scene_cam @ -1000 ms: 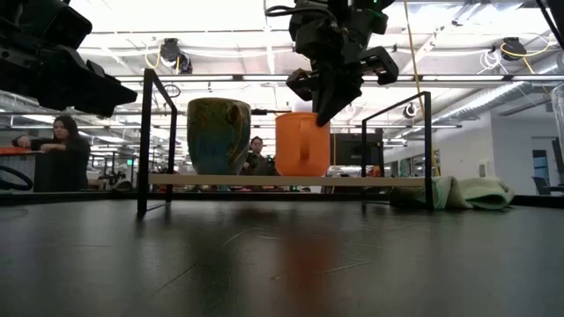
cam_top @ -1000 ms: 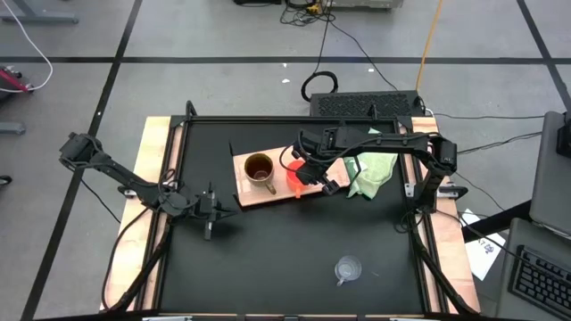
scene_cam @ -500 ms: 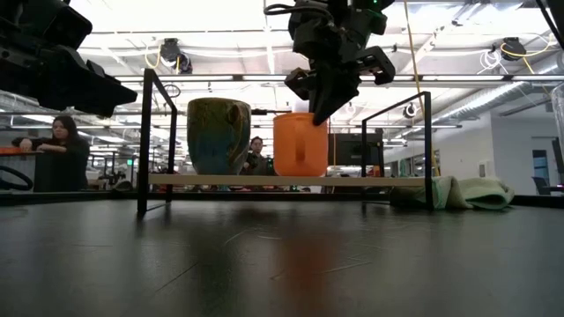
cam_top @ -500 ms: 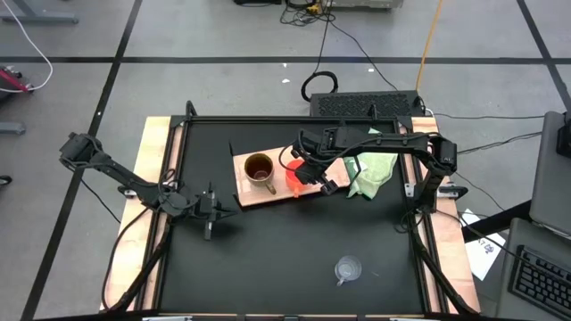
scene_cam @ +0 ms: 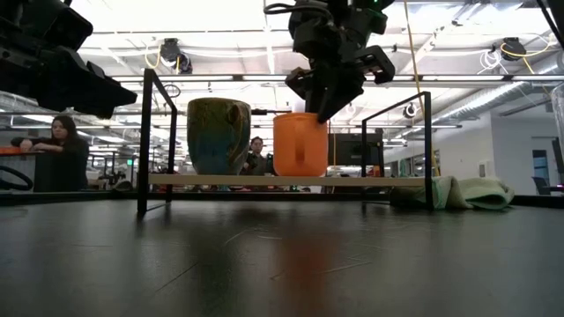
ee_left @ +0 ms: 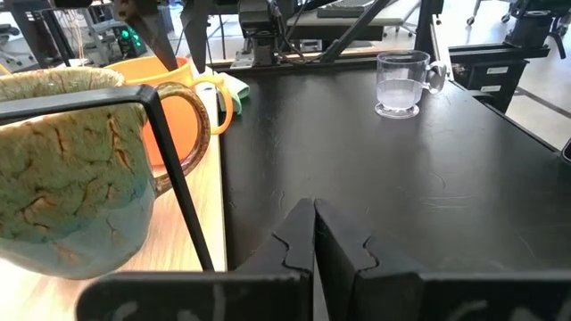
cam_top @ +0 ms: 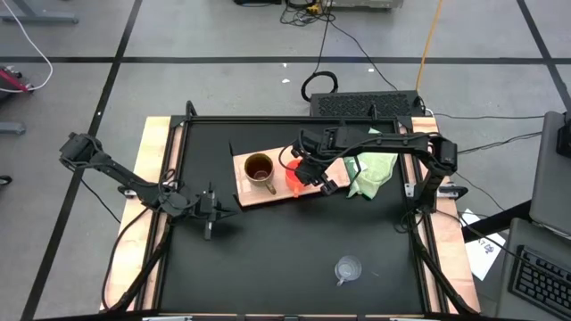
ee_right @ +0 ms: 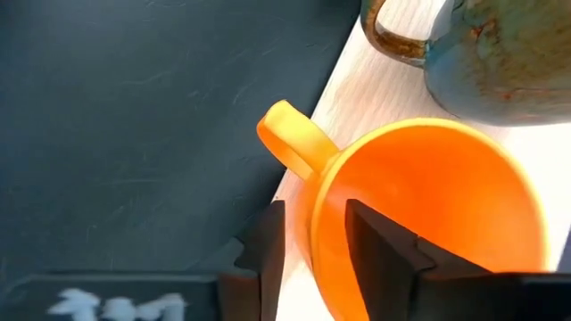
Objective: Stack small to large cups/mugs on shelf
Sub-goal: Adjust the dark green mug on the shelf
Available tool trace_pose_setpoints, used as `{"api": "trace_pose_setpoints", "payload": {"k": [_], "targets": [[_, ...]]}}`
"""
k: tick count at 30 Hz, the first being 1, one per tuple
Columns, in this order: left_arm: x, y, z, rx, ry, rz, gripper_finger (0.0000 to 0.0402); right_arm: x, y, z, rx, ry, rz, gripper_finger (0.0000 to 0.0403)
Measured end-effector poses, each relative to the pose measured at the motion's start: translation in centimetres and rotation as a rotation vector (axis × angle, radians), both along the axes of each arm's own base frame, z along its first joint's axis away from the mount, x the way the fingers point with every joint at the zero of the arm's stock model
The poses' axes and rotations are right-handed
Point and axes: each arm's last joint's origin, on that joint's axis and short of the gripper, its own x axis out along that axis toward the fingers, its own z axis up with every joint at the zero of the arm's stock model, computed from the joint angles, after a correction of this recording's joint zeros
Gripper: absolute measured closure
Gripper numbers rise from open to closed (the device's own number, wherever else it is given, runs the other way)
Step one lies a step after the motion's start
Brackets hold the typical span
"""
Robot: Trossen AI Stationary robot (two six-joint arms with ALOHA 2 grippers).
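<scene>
The light-wood shelf [cam_top: 268, 192] stands on the black table. The brown-gold mug [cam_top: 259, 168] and the orange cup [cam_top: 293, 179] stand upright on it, side by side. My right gripper [ee_right: 314, 245] is above the orange cup, pointing down and open. One finger stands inside the cup and one outside, astride the rim next to the handle [ee_right: 290, 134]. The small clear cup [cam_top: 346, 268] stands on the table near the front edge. My left gripper [cam_top: 209, 214] is shut and empty, left of the shelf. My right gripper comes from above, its fingers on either side of the orange cup's rim [ee_right: 326, 209] beside the handle. A narrow gap shows between the outer finger [ee_right: 268, 245] and the wall. Whether the inner finger [ee_right: 379, 250] touches the inside wall I cannot tell. The cup stands on the shelf.
A light green cloth [cam_top: 372, 173] lies right of the shelf. The shelf's black brackets [scene_cam: 144, 141] rise at its ends. Bare black table lies between the shelf and the clear cup. A person [scene_cam: 60, 145] shows in the room beyond.
The orange cup has slid a little along the shelf toward the brown mug and stays upright. My right gripper has kept its place at the cup's rim.
</scene>
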Motion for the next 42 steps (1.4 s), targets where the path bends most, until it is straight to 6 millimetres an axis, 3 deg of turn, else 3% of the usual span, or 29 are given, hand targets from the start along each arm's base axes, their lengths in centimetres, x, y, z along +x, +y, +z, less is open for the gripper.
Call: {"api": "trace_pose_setpoints", "payload": {"k": [9, 17, 21, 25, 27, 30, 37, 42], "targets": [[0.0, 0.0, 0.0, -0.005, 0.001, 0.001, 0.0392, -1.7, 0.4, 3.4, -0.008, -0.084, -0.029, 0.0288], [0.0, 0.0, 0.0, -0.006, 0.001, -0.002, 0.0392, -4.9, 1.7, 7.8, 0.019, -0.178, -0.089, 0.029], [0.0, 0.0, 0.0, -0.019, 0.002, -0.005, 0.0392, -6.4, 3.1, 9.6, 0.032, -0.223, -0.077, 0.0315], [0.0, 0.0, 0.0, -0.033, 0.003, -0.006, 0.0392, -7.7, 4.9, 9.8, 0.033, -0.268, -0.019, 0.0367], [0.0, -0.1, 0.0, -0.035, 0.004, -0.015, 0.0392, -8.2, 5.8, 9.6, 0.034, -0.31, 0.014, 0.0392], [0.0, -0.1, 0.0, -0.038, 0.001, -0.02, 0.0392, -8.0, 7.0, 8.6, 0.07, -0.415, 0.012, 0.0395], [0.1, -0.1, 0.3, -0.054, -0.026, -0.02, 0.0392, -6.0, 8.7, 3.6, 0.196, -0.62, -0.123, 0.0402], [0.1, -0.1, 0.3, -0.06, -0.029, -0.027, 0.0392, -4.2, 9.2, 0.6, 0.177, -0.607, -0.24, 0.0402]]}}
